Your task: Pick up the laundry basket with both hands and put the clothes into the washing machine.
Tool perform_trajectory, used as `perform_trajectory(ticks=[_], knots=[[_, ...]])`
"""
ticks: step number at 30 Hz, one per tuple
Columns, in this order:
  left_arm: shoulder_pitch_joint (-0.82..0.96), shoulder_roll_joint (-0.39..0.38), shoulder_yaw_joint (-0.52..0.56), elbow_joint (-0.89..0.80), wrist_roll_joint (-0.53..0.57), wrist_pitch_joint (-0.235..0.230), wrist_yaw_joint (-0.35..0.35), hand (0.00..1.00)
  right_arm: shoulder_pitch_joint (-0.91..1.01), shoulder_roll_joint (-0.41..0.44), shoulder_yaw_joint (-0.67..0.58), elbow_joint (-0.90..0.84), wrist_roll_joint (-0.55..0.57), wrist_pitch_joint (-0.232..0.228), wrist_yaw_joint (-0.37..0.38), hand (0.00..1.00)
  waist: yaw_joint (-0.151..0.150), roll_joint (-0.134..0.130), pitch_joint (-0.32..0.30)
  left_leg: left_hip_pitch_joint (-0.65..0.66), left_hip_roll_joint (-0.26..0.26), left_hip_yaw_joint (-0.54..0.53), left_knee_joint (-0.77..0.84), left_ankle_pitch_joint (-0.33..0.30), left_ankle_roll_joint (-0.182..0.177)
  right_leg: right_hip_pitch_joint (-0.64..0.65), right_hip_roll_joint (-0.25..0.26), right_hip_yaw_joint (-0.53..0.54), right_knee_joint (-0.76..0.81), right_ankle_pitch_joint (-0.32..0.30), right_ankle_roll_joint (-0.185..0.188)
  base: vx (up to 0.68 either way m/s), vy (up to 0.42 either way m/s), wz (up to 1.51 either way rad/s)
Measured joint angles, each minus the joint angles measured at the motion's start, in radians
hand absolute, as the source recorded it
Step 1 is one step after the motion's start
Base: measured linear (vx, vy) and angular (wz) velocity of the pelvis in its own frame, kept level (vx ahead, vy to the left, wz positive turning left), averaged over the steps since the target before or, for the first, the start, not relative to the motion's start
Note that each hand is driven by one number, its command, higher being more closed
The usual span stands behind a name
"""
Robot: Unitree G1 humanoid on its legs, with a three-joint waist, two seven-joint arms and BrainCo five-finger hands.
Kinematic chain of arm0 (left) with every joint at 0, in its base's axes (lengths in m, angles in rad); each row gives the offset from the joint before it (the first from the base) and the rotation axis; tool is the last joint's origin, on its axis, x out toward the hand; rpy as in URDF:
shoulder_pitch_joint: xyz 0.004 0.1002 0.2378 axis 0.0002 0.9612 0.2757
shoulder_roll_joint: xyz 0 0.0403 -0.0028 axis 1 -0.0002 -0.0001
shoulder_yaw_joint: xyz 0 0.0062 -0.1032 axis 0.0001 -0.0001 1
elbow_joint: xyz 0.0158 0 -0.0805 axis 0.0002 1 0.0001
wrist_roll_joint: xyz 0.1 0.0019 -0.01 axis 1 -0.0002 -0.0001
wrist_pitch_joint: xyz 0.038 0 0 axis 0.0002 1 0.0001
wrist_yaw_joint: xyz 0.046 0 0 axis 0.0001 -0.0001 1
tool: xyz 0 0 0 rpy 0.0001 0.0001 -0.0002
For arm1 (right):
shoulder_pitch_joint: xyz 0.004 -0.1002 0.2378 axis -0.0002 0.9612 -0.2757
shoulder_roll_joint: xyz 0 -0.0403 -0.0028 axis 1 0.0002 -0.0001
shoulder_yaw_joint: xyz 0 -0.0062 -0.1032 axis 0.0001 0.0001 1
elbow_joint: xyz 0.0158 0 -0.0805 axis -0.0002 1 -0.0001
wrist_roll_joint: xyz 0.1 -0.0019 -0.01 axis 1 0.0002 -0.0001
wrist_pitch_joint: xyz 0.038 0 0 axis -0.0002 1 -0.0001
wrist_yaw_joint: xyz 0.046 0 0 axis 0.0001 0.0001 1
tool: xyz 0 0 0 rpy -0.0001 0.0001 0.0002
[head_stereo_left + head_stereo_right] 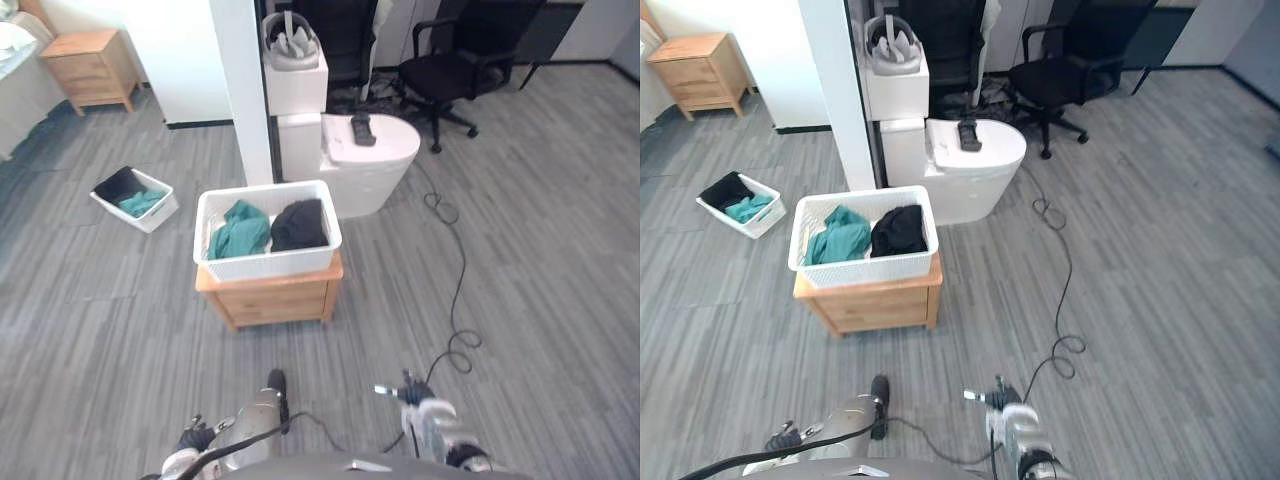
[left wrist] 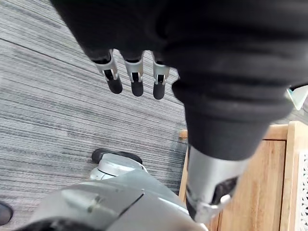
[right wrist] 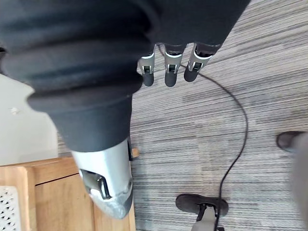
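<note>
The grey plank floor [image 1: 540, 240] carries everything here. A white pillar [image 1: 240, 80] rises at the back, with a white rounded toilet [image 1: 375, 165] just beside it and a black office chair [image 1: 455, 60] further back to the right. In front of the toilet stands a small wooden table [image 1: 272, 298]. The white laundry basket [image 1: 268, 262] sits on it and covers its top from edge to edge. Inside the laundry basket, a teal garment [image 1: 240, 230] lies on the left and a black garment [image 1: 299, 224] on the right, touching each other. A smaller white basket [image 1: 160, 210] with dark and teal cloth rests on the floor to the left, well apart from the table. The left hand [image 2: 137, 82] and right hand [image 3: 171, 72] hang low before the table, short of its front edge. Each has straight fingers side by side, the thumb apart, and holds nothing.
</note>
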Motion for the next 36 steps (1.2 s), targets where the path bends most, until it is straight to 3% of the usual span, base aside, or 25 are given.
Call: perform_trajectory(ticks=[2,3,4,6,8,10,12,13,14,19,21,24,26,36], knots=[[-0.01,0.025,-0.022,0.015,0.002,0.002,-0.001,0.0,0.02,0.017,-0.027,0.031,0.006,0.0,0.004,0.0,-0.028,-0.028,0.011,0.061,-0.029,-0.007,-0.03,-0.014,0.013,-0.113,-0.036,0.006,0.271,0.081,0.051,0.5,0.148,0.22],[-0.02,0.028,-0.024,0.024,0.003,0.006,-0.002,0.0,0.03,0.018,-0.065,0.031,0.022,0.0,0.005,0.0,-0.04,-0.033,0.014,0.132,-0.032,-0.008,-0.038,-0.038,0.017,-0.187,-0.06,-0.012,0.425,0.07,0.041,0.46,0.124,0.1],[-0.023,0.029,-0.029,0.023,0.005,0.006,-0.002,0.0,0.032,0.015,-0.068,0.033,0.02,0.0,0.005,0.0,-0.04,-0.021,0.022,0.169,-0.032,-0.008,-0.055,-0.043,0.016,-0.203,-0.071,-0.031,0.445,0.057,0.033,0.5,0.128,0.04],[-0.037,0.027,-0.029,0.022,0.011,0.003,-0.003,0.0,0.036,0.011,-0.091,0.035,0.018,-0.002,0.01,0.0,-0.044,-0.017,0.025,0.27,-0.027,-0.017,-0.118,-0.048,0.014,-0.224,-0.109,-0.116,0.39,0.012,-0.007,0.3,0.049,0.14],[-0.059,0.016,-0.011,0.014,0.011,0.003,-0.002,0.0,0.036,0.013,-0.161,0.045,0.018,0.0,0.013,0.0,-0.038,-0.004,0.031,0.321,-0.01,-0.033,-0.152,-0.07,0.001,-0.245,-0.129,-0.175,0.171,-0.009,-0.022,0.23,-0.022,0.22],[-0.061,0.018,0.016,0.013,0.009,0.001,0.0,0.0,0.04,0.012,-0.206,0.063,0.006,0.004,0.015,0.0,-0.039,-0.003,0.026,0.318,-0.001,-0.045,-0.145,-0.114,-0.012,-0.24,-0.124,-0.163,-0.143,0.075,-0.012,0.19,-0.102,0.26],[-0.054,0.015,0.04,0.014,0.009,0.001,0.003,0.0,0.041,0.011,-0.236,0.076,-0.019,0.018,0.017,0.0,-0.036,-0.009,0.024,0.329,-0.003,-0.053,-0.146,-0.129,-0.027,-0.226,-0.134,-0.138,-0.245,0.178,-0.022,0.24,-0.223,0.12],[-0.034,0.018,0.071,0.015,0.004,0.002,0.011,0.0,0.048,0.017,-0.238,0.085,-0.021,0.022,0.015,0.0,-0.034,-0.028,0.01,0.335,-0.009,-0.046,-0.147,-0.141,-0.056,-0.196,-0.143,-0.139,-0.308,0.249,-0.01,0.33,-0.357,-0.05],[-0.033,0.004,0.096,0.015,-0.016,0.003,0.02,0.0,0.044,0.002,-0.239,0.091,-0.022,0.023,0.014,0.0,-0.029,-0.006,-0.001,0.33,0.02,-0.05,-0.139,-0.152,-0.077,-0.177,-0.115,-0.158,-0.345,0.245,-0.022,0.25,-0.285,-0.02],[-0.036,-0.009,0.125,-0.005,-0.113,-0.002,0.02,0.0,0.044,-0.033,-0.173,0.007,-0.018,0.034,0.001,0.0,-0.046,0.053,-0.025,0.339,0.082,-0.068,-0.218,-0.13,-0.122,-0.155,-0.037,-0.194,-0.438,0.25,-0.039,0.2,-0.182,0.06],[-0.02,-0.004,0.172,-0.092,-0.145,-0.003,0.02,0.0,0.054,-0.032,-0.12,-0.184,-0.004,0.033,-0.001,0.0,-0.048,0.052,-0.028,0.353,0.096,-0.055,-0.228,-0.134,-0.131,-0.146,-0.021,-0.185,-0.458,0.254,-0.045,0.1,-0.055,-0.16],[0.014,0.022,0.225,-0.242,-0.184,-0.006,0.02,0.0,0.081,-0.04,-0.09,-0.476,0.005,0.015,-0.011,0.0,-0.047,0.028,-0.026,0.347,0.094,-0.02,-0.229,-0.14,-0.127,-0.163,-0.02,-0.156,-0.47,0.261,-0.051,0.03,0.015,-0.31],[0.055,0.083,0.286,-0.357,-0.2,-0.008,0.019,0.0,0.084,-0.046,-0.092,-0.622,0.015,-0.008,-0.016,0.0,-0.044,0.007,-0.039,0.33,0.09,0.003,-0.22,-0.15,-0.122,-0.184,-0.021,-0.133,-0.48,0.269,-0.047,0.01,0.042,-0.29],[-0.012,0.276,0.492,-0.416,-0.196,0.006,0.012,0.0,0.08,-0.112,-0.034,-0.857,-0.02,-0.009,-0.01,0.0,-0.023,0.01,-0.039,0.317,0.07,0.026,-0.209,-0.156,-0.116,-0.185,-0.035,-0.116,-0.536,0.304,-0.036,0.01,0.026,-0.06]])
